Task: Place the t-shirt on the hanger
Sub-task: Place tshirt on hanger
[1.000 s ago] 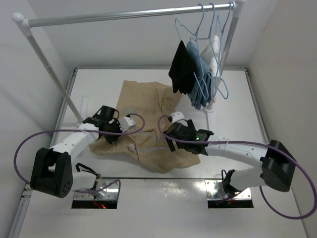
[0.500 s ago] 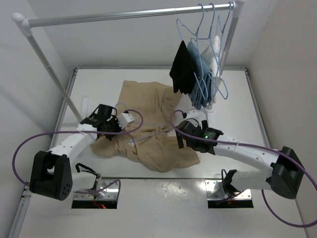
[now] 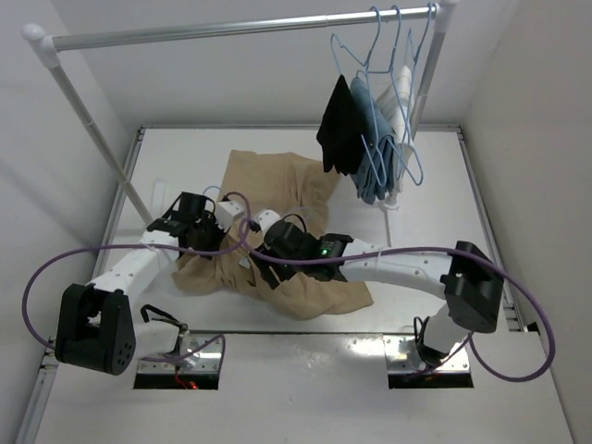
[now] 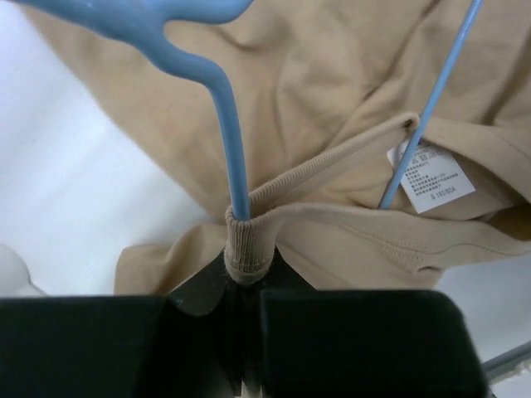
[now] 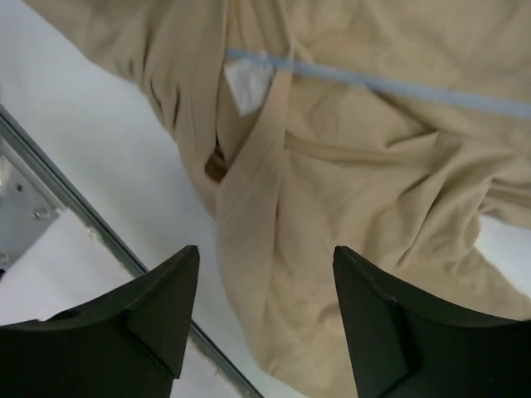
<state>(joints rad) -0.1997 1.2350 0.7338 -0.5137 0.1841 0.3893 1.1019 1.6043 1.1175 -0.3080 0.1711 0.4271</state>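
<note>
The tan t-shirt (image 3: 277, 180) lies crumpled on the white table. My left gripper (image 3: 209, 239) is at its left edge. In the left wrist view the left gripper (image 4: 246, 274) is shut on the ribbed collar (image 4: 247, 245), with the pale-blue hanger (image 4: 235, 166) stem running into that fold. A second hanger wire (image 4: 431, 108) crosses the collar beside the white label (image 4: 430, 176). My right gripper (image 3: 268, 261) hovers open over the shirt's middle. In the right wrist view the right gripper (image 5: 265, 274) is empty above the collar, the label (image 5: 243, 85) and a hanger wire (image 5: 373, 83).
A white clothes rack (image 3: 231, 28) spans the back, with its slanted leg (image 3: 102, 148) at the left. Hangers with black, blue and white clothes (image 3: 365, 139) hang at its right end. The table's metal front edge (image 5: 75, 199) runs just beside the shirt.
My right arm has swung left from the shirt's right side to over its collar area. My left gripper has shifted slightly back and left, still holding the collar.
</note>
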